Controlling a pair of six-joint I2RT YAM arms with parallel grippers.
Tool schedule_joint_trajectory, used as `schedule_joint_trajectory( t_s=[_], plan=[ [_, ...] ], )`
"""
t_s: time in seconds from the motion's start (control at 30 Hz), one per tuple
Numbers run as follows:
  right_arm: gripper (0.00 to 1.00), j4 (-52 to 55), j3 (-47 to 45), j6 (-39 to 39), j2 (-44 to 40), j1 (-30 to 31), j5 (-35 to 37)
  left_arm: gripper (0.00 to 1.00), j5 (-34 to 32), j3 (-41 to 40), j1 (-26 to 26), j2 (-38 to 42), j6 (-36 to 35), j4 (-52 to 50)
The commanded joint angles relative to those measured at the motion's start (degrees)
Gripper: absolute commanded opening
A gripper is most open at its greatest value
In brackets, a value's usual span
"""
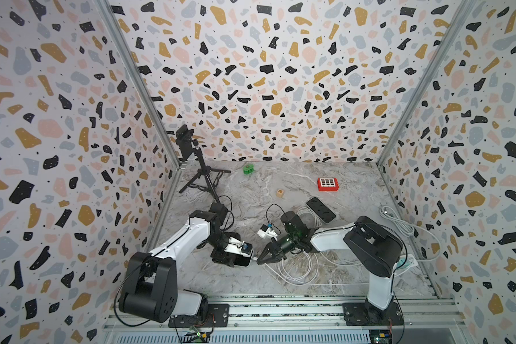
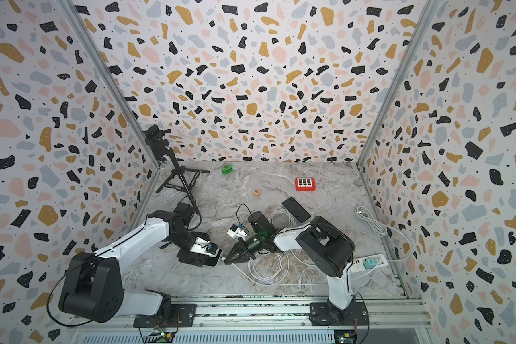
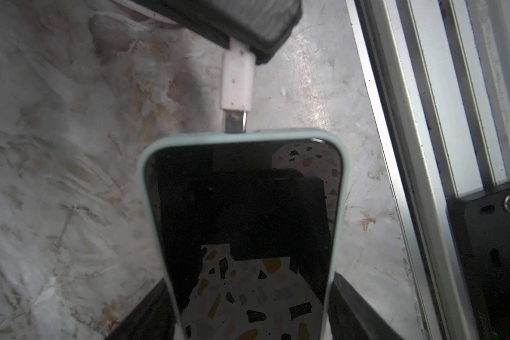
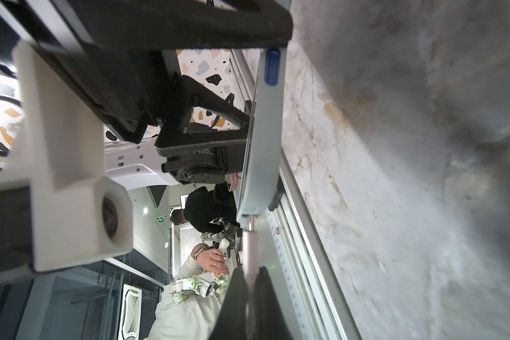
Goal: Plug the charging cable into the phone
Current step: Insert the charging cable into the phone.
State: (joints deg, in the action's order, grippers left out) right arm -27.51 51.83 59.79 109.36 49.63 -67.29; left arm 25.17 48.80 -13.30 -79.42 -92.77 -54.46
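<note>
The phone (image 3: 242, 206), with a dark screen and a pale case, is held off the table by its two long sides in my left gripper (image 3: 248, 309). In both top views the phone (image 1: 242, 261) (image 2: 211, 259) sits between the two grippers. My right gripper (image 4: 249, 282) (image 1: 261, 259) is shut on the charging cable's white plug (image 3: 236, 79) (image 4: 249, 247). The plug's metal tip (image 3: 234, 122) meets the phone's end edge, and part of the metal still shows. White cable (image 1: 295, 268) lies coiled on the table under the right arm.
A second dark phone (image 1: 320, 210) lies flat behind the right arm. At the back stand a red block (image 1: 327, 184), a wooden cube (image 1: 280, 193), a green piece (image 1: 248, 168) and a tripod (image 1: 204, 178). A power strip (image 2: 370, 263) and a grey cord (image 1: 396, 222) lie at the right wall.
</note>
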Motion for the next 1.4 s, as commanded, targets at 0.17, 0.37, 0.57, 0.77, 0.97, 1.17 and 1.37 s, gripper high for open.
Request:
schedule_joint_trajectory(
  t_s=[0.17,0.37,0.57,0.77,0.97,1.17,1.37],
  plan=[
    [0.00,0.0,3.1,-2.1,0.7,1.3,0.7,0.69,5.4,2.5,-0.5,-0.2,0.0,-2.6],
    [0.00,16.8,7.3,-13.7,-0.6,2.1,3.2,0.69,5.6,2.9,-0.8,-0.8,-0.5,-3.8],
    [0.00,21.3,9.2,-16.9,-0.4,2.2,3.3,0.69,5.8,2.5,-0.9,0.0,-1.7,-4.3],
    [0.00,25.9,11.0,-21.1,-0.6,2.2,3.8,0.69,6.1,1.1,-0.9,1.5,-7.2,-5.9],
    [0.00,28.1,12.1,-22.9,-1.1,2.1,3.6,0.70,6.7,1.2,-0.9,2.0,-6.8,-5.4],
    [0.00,27.7,12.2,-22.7,-1.5,2.2,3.7,0.69,6.6,1.3,-0.9,0.9,-5.9,-4.7],
    [0.00,27.2,11.7,-22.3,-1.9,2.3,3.8,0.69,6.5,1.3,-0.9,0.3,-5.2,-3.9]
  ],
)
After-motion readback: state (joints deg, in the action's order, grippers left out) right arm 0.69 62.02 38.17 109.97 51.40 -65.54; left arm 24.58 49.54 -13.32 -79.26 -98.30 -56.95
